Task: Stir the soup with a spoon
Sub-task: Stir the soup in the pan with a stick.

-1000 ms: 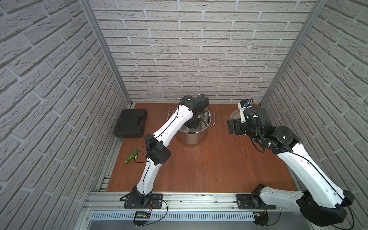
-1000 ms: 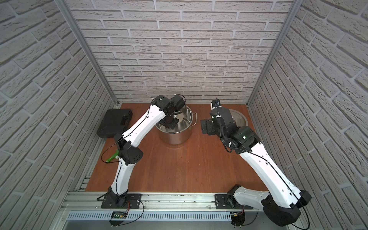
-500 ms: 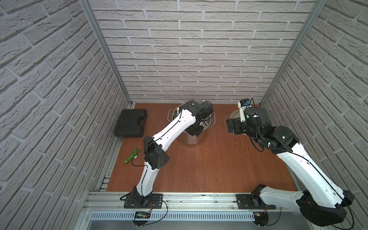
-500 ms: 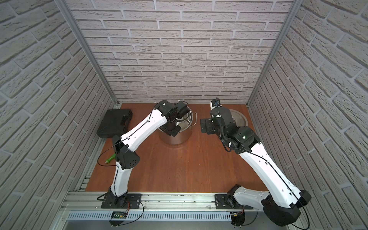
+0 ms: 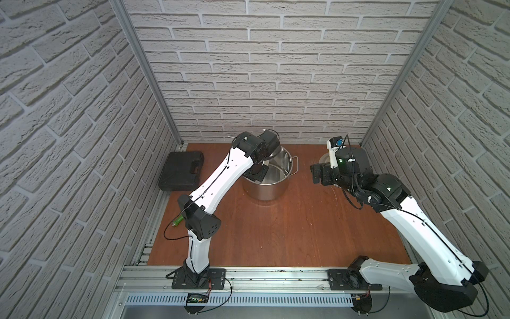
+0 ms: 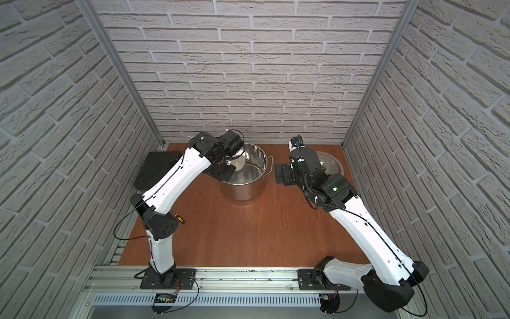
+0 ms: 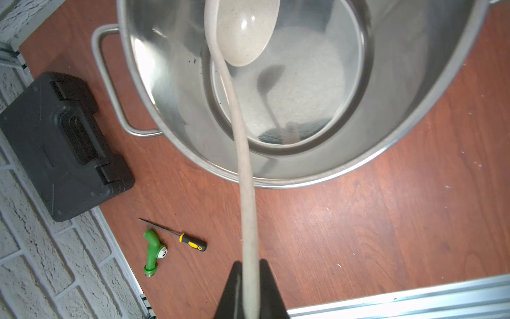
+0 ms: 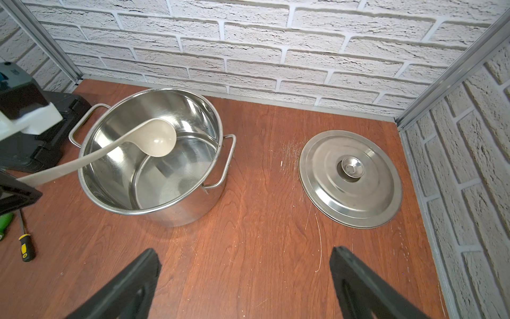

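Over pot [image 8: 179,215], spoon [image 8: 160,138] in left jaws, right jaws apart

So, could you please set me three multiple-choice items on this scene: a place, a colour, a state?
1. Where does the round steel lid lie relative to the shiny steel pot?
A. On top of it
B. Inside it
C. Flat on the brown wooden table, beside it
2. What colour is the long-handled plastic ladle?
A. Cream-beige
B. Green
C. Black
3. What state is the left tool in?
A. Open, empty
B. Shut on the ladle's handle
C. Shut on the lid's knob
Answers: 1 C, it lies on bare table apart from the pot; 2 A, its bowl looks cream-beige; 3 B, the handle sits clamped in it.
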`<state>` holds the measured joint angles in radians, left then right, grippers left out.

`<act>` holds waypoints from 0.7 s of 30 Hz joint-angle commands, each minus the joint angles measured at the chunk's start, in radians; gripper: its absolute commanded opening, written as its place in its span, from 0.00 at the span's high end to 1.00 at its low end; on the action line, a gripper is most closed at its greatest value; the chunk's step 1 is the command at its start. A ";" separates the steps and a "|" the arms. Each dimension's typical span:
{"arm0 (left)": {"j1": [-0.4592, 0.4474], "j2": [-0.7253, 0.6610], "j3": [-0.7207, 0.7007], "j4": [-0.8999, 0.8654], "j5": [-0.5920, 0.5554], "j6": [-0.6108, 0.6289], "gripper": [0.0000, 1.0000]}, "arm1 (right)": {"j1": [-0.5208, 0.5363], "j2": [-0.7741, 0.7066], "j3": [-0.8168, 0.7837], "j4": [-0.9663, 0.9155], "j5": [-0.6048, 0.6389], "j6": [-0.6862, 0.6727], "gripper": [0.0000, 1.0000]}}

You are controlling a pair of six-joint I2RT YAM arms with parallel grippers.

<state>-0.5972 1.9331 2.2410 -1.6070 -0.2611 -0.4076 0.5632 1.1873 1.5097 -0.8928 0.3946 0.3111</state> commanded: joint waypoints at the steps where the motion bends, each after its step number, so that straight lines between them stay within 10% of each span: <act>1: 0.029 -0.002 -0.002 -0.133 -0.038 0.002 1.00 | -0.005 -0.007 0.000 0.035 -0.001 0.003 0.00; 21: -0.012 0.265 0.300 -0.019 0.069 0.068 1.00 | -0.006 -0.011 -0.014 0.016 0.023 -0.016 0.00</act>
<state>-0.5892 2.1857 2.5103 -1.6054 -0.2279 -0.3481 0.5629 1.1873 1.5097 -0.8940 0.3996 0.3004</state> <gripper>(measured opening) 0.099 0.993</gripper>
